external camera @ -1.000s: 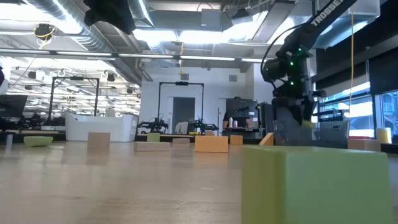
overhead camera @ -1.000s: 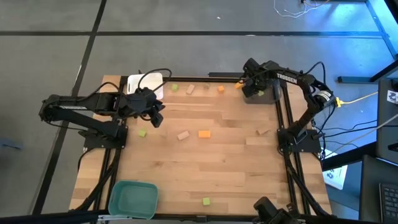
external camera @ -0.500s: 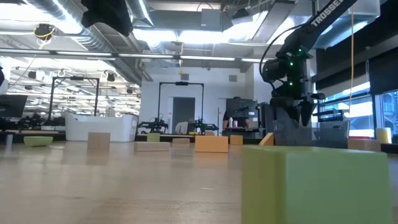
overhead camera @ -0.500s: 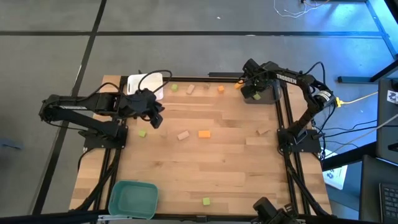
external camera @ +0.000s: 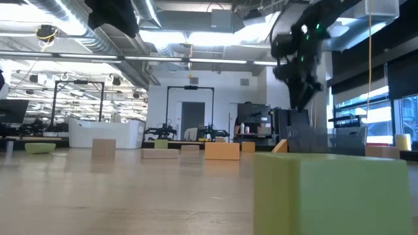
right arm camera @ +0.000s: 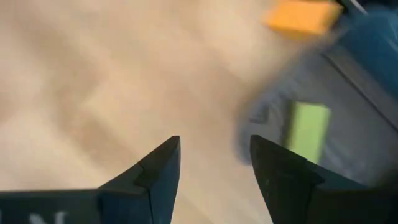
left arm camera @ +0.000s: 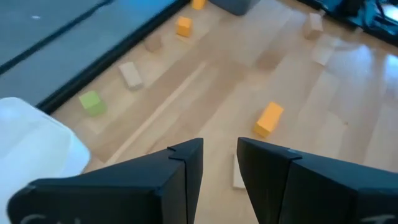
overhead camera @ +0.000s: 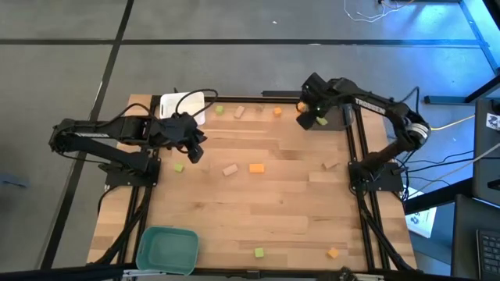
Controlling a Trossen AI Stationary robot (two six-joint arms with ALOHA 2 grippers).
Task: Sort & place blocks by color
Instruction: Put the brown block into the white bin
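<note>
Two dark arms reach over the wooden table [overhead camera: 297, 203], one from each side. The left gripper [left arm camera: 219, 163] hangs above the boards with its jaws only narrowly parted and nothing between them. The right gripper [right arm camera: 214, 165] is up off the table at the far corner, jaws clearly apart and empty.

Of the trays, the teal tray [overhead camera: 166, 250] is well away from both sets of jaws, at the near corner on the left arm's side. The white tray [overhead camera: 181, 104] sits close behind the left jaws. The grey tray [right arm camera: 357, 99] lies just ahead of the right jaws and to one side.

The blocks are mostly loose on the boards. A green block [right arm camera: 309, 132] lies inside the grey tray, just beyond the right fingertips, and an orange block [right arm camera: 301, 17] sits farther out, beside that tray's edge. Ahead of the left jaws is a tan block [overhead camera: 230, 169], then another orange block [left arm camera: 268, 118] a little past it. A second green block [overhead camera: 179, 167] rests on the table close beside those jaws. Farther off, a third green block [left arm camera: 91, 102], a tan one [left arm camera: 130, 74] and an orange one [left arm camera: 183, 26] run in a row along the table's far edge.
</note>
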